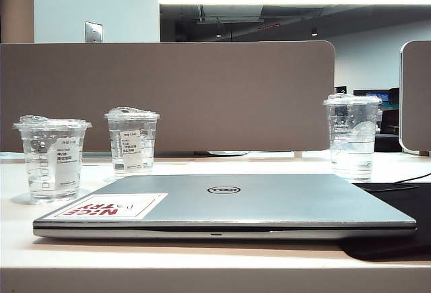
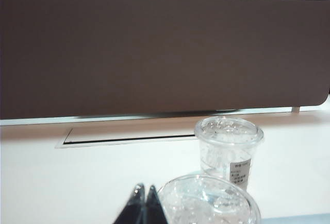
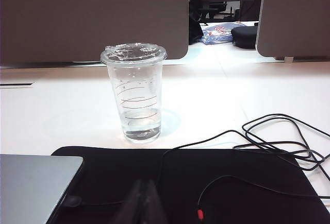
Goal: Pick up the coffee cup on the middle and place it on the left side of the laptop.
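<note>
Standing upright on the surface behind the laptop's (image 1: 269, 202) left rear corner, the coffee cup (image 2: 229, 150) lay just ahead of the closed left gripper (image 2: 145, 203), nearer than the closed right gripper (image 3: 143, 198)

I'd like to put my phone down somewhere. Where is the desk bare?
Bare desk lies between the middle coffee cup and the tall unlabelled cup, behind the laptop. The left is crowded: another labelled cup stands by the laptop's corner. Cables clutter the black mat.
</note>
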Available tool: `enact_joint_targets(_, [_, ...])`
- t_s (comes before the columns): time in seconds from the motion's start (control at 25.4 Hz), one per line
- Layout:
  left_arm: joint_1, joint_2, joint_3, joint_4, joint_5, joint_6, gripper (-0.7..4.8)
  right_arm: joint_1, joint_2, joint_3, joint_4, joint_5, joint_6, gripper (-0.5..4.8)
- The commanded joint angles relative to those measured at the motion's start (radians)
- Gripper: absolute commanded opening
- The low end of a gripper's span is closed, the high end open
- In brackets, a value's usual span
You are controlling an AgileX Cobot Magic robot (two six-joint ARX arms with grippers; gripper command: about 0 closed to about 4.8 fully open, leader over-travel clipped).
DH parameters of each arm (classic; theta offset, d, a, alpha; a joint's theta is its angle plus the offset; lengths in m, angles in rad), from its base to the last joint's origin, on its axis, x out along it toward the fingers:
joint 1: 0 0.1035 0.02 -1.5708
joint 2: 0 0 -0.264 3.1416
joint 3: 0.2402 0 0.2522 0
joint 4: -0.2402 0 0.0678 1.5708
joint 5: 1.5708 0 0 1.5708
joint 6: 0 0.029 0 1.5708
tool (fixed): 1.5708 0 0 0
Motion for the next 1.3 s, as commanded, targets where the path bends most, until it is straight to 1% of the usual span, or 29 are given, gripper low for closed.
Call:
enact_joint_targets(0.04, [0.001,-0.001,0.003,-0.015,-0.003,0.001,-0.05,0.0,-0.002,-0.004,0.02,0.001,0.0,-0.05])
enact_joint_targets(0.39, [0.001,-0.001,0.003,-0.065,0.0,0.002,-0.05,0.0,-0.002,-0.004,0.02,0.002,0.0,-0.05])
enact_joint_targets(0.91, [0.0,-0.003,0.003,-0.068,-0.003,0.002,-0.05,0.0,-0.002,-0.004,0.02,0.001,0.0,-0.05])
enact_joint_targets(0.98, [0.0,-0.018,0.003,-0.085,-0.003,0.003,-0.05,0.0,-0.002,-0.004,0.02,0.001,0.0,-0.05])
enact_joint_targets(1.06, [0.0,-0.081,0.003,-0.164,-0.01,0.02,-0.05,0.0,-0.002,-0.004,0.019,0.002,0.0,-0.05])
enact_joint_targets(1.14, [0.0,-0.156,0.003,-0.287,-0.056,0.056,-0.05,0.0,-0.002,-0.004,0.019,0.002,0.0,-0.05])
enact_joint_targets(1.22, [0.001,-0.268,0.003,-0.491,-0.158,0.056,-0.05,0.0,-0.002,-0.004,0.019,0.002,0.0,-0.05])
enact_joint_targets(1.3, [0.001,-0.388,0.003,-0.675,-0.228,0.03,-0.05,0.0,-0.002,-0.004,0.018,0.002,0.0,-0.05])
